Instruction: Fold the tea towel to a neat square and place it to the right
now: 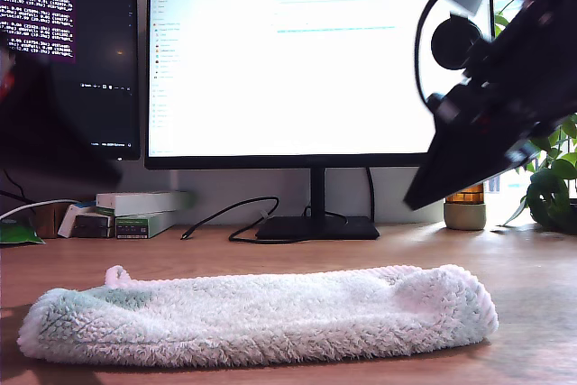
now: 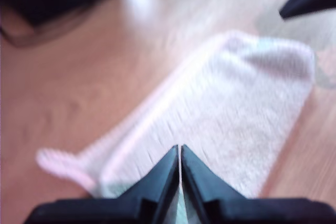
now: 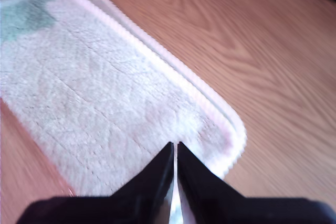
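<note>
Towel (image 1: 257, 317): folded into a long strip, lying flat on the desk (image 1: 532, 277), along its near edge.
First tool (image 2: 179, 150): closed, empty, above the towel.
Second tool (image 3: 175, 148): closed, empty, over one towel end.

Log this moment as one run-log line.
tea towel: folded strip, flat on desk | first gripper: shut, empty, above towel | second gripper: shut, empty, above towel

Text shows on the monitor (image 1: 288, 60) and the dark screen (image 1: 81, 42), but none is legible.
</note>
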`<state>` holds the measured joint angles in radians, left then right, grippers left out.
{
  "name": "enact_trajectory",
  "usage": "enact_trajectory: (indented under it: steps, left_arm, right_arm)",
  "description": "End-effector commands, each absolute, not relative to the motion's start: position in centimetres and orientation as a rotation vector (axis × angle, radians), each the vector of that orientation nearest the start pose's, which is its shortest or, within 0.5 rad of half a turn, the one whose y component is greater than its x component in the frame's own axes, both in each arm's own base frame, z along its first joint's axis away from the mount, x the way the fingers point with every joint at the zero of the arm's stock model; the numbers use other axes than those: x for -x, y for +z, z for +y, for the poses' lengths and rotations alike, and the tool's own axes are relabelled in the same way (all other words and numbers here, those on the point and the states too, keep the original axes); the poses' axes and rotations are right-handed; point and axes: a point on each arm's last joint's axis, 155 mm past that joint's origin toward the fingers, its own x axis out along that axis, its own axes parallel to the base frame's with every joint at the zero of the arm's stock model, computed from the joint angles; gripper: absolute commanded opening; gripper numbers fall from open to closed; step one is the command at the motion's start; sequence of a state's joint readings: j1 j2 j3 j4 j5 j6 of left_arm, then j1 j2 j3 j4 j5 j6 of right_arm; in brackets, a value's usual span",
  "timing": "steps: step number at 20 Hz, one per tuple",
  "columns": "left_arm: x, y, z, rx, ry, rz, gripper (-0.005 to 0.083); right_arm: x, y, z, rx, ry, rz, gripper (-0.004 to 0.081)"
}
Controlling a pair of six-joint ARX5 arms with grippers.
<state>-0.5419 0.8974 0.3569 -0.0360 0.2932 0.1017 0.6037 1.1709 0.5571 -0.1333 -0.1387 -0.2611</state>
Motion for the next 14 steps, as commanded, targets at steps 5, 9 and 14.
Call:
enact_trajectory:
  steps: [5,9,14]
  left_arm:
    - [-23.2,7.3,-20.8,-0.14,-0.852,0.638,-0.0019]
    - [-23.0,6.3,-21.9,-0.129,-0.914,0.658,-0.0021]
    - [-22.0,4.5,-22.5,-0.109,-0.968,0.732,-0.0021]
  right_arm:
    - [-27.4,6.6,22.8,0.414,0.87,0.649,-0.0012]
    - [-29.1,5.7,23.6,0.447,0.885,0.665,-0.0012]
    - [-30.9,5.5,24.7,0.418,0.945,0.708,-0.0012]
